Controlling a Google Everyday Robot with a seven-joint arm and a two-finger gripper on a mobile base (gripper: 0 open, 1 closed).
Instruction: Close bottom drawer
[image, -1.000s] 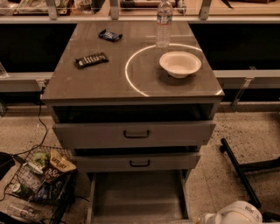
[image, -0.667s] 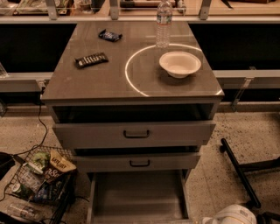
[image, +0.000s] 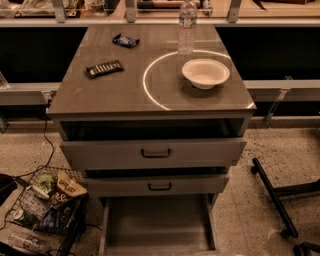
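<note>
The bottom drawer is pulled far out of the grey cabinet. Its long grey tray (image: 157, 225) lies open at the bottom middle of the camera view, and it looks empty. Its front and handle are cut off by the lower edge of the view. Above it are the middle drawer front (image: 159, 186) and the taller top drawer front (image: 155, 152), both slightly pulled out, each with a dark bar handle. The gripper is not in view.
On the cabinet top (image: 100, 95) stand a white bowl (image: 205, 73), a water bottle (image: 187, 27) and two snack bars (image: 104, 68) (image: 125, 40). A wire basket of snack packets (image: 47, 205) sits on the floor at left. A black leg on wheels (image: 272, 195) lies at right.
The white rounded part of the arm at the bottom right has sunk out of the view. The cabinet and drawers have not moved.
</note>
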